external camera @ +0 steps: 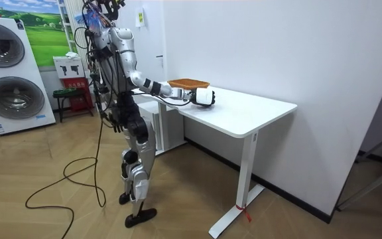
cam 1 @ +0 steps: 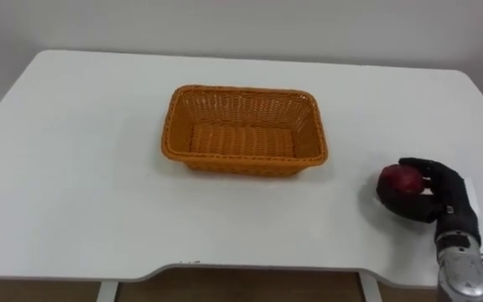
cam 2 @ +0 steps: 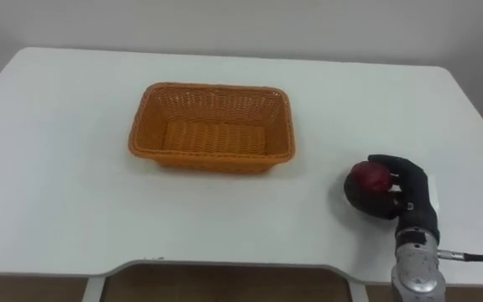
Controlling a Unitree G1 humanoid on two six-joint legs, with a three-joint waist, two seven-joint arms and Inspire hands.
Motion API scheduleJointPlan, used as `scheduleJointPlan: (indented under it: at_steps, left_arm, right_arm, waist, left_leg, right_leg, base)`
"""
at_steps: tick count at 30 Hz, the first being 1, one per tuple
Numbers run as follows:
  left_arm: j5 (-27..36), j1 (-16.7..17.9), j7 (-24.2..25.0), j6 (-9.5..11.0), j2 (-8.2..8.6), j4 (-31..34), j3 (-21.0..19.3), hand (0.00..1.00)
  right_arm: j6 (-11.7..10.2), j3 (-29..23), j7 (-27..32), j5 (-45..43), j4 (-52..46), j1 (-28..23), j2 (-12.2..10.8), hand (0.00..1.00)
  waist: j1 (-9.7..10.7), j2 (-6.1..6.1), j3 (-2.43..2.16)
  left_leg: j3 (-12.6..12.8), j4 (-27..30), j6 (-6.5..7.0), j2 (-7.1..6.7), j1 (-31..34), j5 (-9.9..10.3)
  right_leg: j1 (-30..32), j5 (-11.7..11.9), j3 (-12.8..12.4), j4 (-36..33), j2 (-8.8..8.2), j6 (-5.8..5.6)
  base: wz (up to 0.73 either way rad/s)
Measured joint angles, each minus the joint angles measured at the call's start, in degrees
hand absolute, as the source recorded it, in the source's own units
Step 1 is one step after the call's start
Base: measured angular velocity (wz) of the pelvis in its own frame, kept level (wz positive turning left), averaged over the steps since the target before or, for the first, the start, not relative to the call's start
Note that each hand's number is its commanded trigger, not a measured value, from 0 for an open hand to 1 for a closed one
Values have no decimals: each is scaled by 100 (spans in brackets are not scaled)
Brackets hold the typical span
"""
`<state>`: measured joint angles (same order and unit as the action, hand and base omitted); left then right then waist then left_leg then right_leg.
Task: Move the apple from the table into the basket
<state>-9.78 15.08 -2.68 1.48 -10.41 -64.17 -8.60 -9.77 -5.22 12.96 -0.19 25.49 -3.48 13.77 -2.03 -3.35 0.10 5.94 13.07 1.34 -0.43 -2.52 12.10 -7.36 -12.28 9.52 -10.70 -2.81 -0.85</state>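
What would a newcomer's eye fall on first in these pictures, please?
Most likely the orange rectangular wicker basket, standing empty in the middle of the white table. Next, the robot's black right hand near the table's right front edge, curled round a dark red apple.

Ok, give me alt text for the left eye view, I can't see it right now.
The right robot hand is curled round a red apple at the front right of a white table. An empty orange wicker basket sits mid-table, apart from both.
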Motion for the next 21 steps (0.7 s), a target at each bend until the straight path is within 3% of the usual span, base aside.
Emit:
scheduleJointPlan:
  at_steps: [5,16,21]
  left_arm:
    - [6,-48,-6,-49,16,-9,46,0]
    - [130,-112,-191,-31,49,-133,210,0]
    - [182,-106,-294,-70,48,-128,261,0]
  right_arm:
    - [171,304,15,44,-487,-19,-20,100]
    - [170,412,388,163,-2175,-12,-8,100]
    - [193,603,456,234,-2809,11,103,100]
  waist:
    - [-15,39,10]
    - [-216,7,6]
    - [-298,-1,14]
  left_leg:
    - [21,21,3,-5,-4,-6]
    - [5,-38,2,-13,-14,-6]
    - [6,-39,2,-9,-2,-6]
  right_leg:
    - [8,0,-36,-1,-3,0]
    - [17,0,-13,18,-3,-1]
    - [16,0,-8,18,-2,-2]
  base:
    - [-2]
    - [0]
    - [0]
